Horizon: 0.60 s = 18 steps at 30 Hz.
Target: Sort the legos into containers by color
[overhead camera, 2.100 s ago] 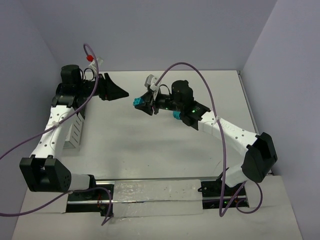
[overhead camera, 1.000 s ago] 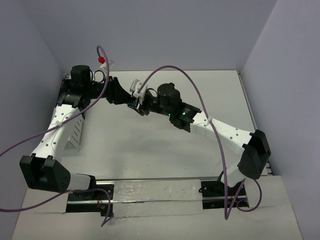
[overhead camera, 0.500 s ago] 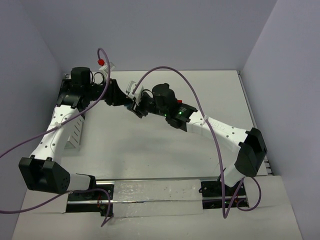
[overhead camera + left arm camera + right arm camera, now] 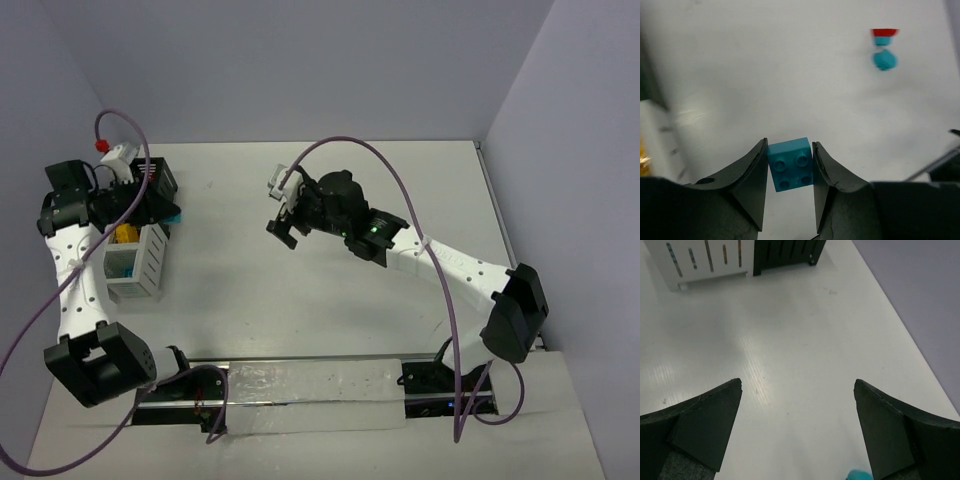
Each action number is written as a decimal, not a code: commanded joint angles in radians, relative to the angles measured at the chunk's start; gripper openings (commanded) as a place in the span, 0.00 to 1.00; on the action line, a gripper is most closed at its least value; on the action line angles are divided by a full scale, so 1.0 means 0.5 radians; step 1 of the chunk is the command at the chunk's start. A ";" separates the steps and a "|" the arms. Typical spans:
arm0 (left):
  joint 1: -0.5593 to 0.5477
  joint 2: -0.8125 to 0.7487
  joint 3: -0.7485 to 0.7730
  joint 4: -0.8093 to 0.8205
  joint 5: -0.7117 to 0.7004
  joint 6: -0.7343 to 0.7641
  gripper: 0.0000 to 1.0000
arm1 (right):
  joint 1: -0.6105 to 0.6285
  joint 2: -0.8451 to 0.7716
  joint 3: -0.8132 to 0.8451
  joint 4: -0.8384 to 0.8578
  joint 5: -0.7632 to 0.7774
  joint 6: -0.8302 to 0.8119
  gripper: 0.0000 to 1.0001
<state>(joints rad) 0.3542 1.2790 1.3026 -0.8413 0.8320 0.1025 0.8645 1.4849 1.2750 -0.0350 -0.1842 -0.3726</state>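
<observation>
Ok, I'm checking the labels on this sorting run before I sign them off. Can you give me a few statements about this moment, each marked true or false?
1. The left jaws are shut on a cyan four-stud plastic brick. True.
2. The right jaws hold a red brick. False: they stand wide open with nothing between them.
3. The white slatted plastic bin and the black slatted plastic bin stand side by side. True.
4. No loose pieces lie on the white table. False: a small red piece and a rounded cyan piece lie on it.
</observation>
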 commanded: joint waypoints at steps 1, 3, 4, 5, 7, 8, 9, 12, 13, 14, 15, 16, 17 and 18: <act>0.204 -0.121 0.005 -0.258 -0.463 0.360 0.00 | -0.116 -0.163 -0.099 -0.106 -0.048 0.037 1.00; 0.243 -0.154 -0.003 -0.226 -0.623 0.332 0.00 | -0.154 -0.178 -0.106 -0.153 -0.084 0.060 1.00; 0.262 -0.171 -0.007 -0.189 -0.811 0.306 0.00 | -0.209 -0.184 -0.103 -0.202 -0.110 0.072 1.00; 0.265 -0.179 -0.006 -0.175 -0.915 0.293 0.00 | -0.261 -0.184 -0.089 -0.245 -0.127 0.077 1.00; 0.270 -0.208 -0.036 -0.134 -1.217 0.268 0.00 | -0.348 -0.175 -0.058 -0.316 -0.162 0.089 1.00; 0.273 -0.221 -0.053 -0.126 -1.252 0.261 0.00 | -0.376 -0.172 -0.047 -0.335 -0.170 0.089 1.00; 0.280 -0.236 -0.073 -0.103 -1.344 0.258 0.00 | -0.398 -0.166 -0.038 -0.356 -0.174 0.088 1.00; 0.293 -0.288 -0.147 -0.046 -1.487 0.233 0.00 | -0.472 -0.153 0.011 -0.429 -0.171 0.070 1.00; 0.300 -0.292 -0.170 -0.034 -1.519 0.230 0.00 | -0.488 -0.149 0.022 -0.459 -0.171 0.067 1.00; 0.308 -0.297 -0.201 -0.017 -1.554 0.225 0.00 | -0.509 -0.144 0.028 -0.468 -0.171 0.067 1.00; 0.318 -0.297 -0.234 -0.004 -1.570 0.223 0.00 | -0.521 -0.139 0.040 -0.490 -0.170 0.062 1.00; 0.329 -0.297 -0.267 0.010 -1.585 0.221 0.00 | -0.534 -0.135 0.052 -0.511 -0.168 0.057 1.00; 0.340 -0.301 -0.304 0.032 -1.593 0.219 0.00 | -0.548 -0.135 0.061 -0.530 -0.168 0.049 1.00; 0.345 -0.312 -0.343 0.059 -1.599 0.217 0.00 | -0.557 -0.135 0.065 -0.544 -0.168 0.042 1.00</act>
<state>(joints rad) 0.5038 1.1483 1.1840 -0.8865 0.1225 0.2205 0.6078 1.4406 1.2454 -0.2676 -0.2552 -0.3456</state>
